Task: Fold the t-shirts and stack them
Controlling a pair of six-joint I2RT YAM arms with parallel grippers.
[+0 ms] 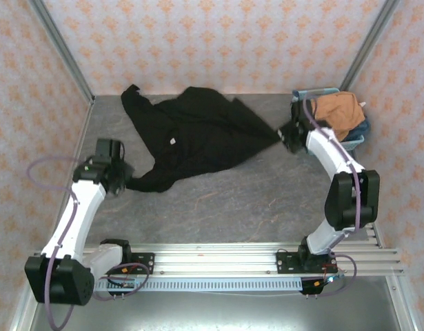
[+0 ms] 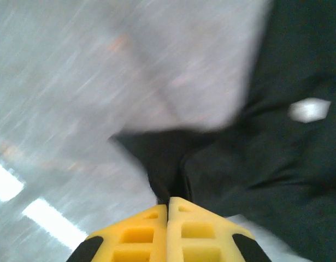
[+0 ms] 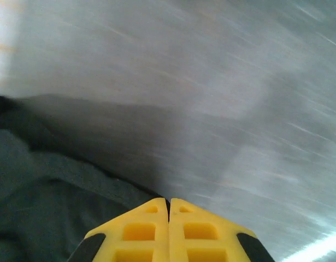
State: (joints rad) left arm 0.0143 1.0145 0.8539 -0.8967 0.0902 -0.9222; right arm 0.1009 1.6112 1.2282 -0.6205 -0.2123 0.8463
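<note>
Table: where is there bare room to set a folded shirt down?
The widest bare patch is the table in front of the black t-shirt, bordered by the left arm, the right arm and the rail. A smaller patch lies behind the shirt's right corner, beside the blue basket. The cloth crowds the middle and back left; the orange t-shirt fills the basket.

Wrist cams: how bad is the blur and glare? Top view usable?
Left wrist: table streaked by motion blur, black t-shirt soft, its white tag smeared, blown-out glare strips lower left; yellow fingers sharp. Right wrist: same streaking, glare at the lower right corner, fingers sharp. Top external: sharp, evenly lit, soft shadows.
</note>
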